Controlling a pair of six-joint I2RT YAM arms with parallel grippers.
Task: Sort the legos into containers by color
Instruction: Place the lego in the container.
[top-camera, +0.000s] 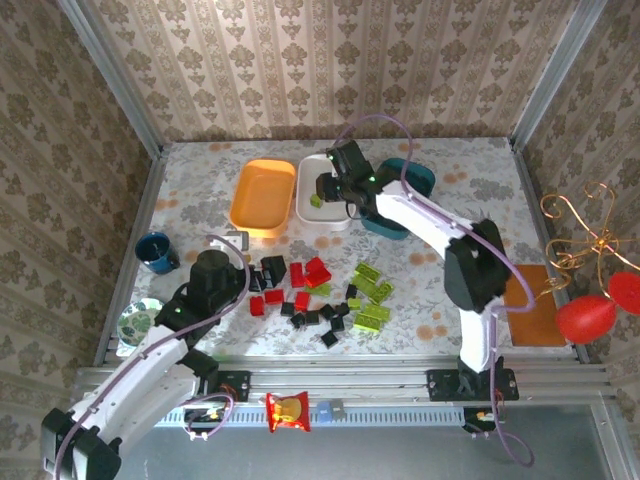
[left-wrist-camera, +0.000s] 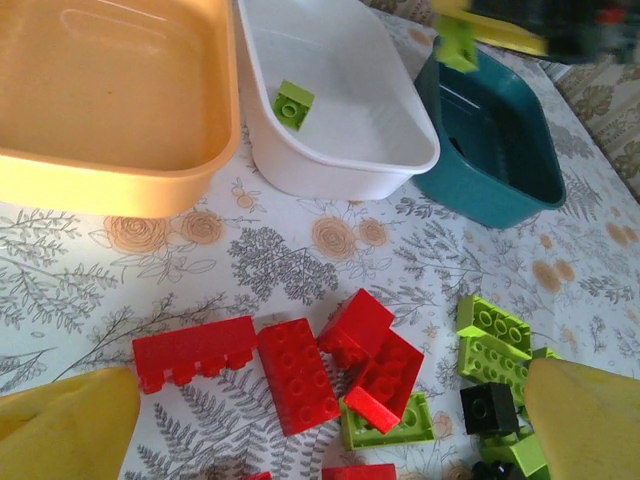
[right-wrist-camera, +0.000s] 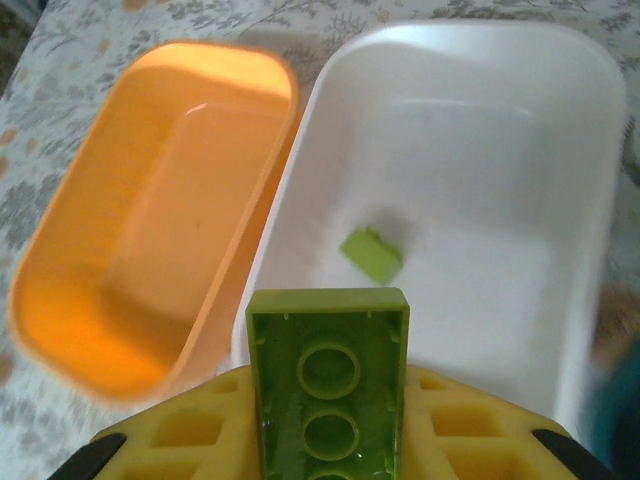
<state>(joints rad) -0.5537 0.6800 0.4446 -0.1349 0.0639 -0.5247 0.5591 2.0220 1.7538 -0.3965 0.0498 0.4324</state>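
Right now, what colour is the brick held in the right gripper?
Lime green; the brick shows best in the right wrist view.

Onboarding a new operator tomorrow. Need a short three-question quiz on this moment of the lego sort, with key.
1. Multiple choice: how many bricks lie in the white tray? A none, B one, C three.
2. True or false: the right end effector grips a red brick.
3. Fill in: the left end effector is ___ (open or shut).

Key
1. B: one small lime brick on the tray floor.
2. False: it holds a lime green brick above the white tray.
3. Open, with nothing between its fingers.
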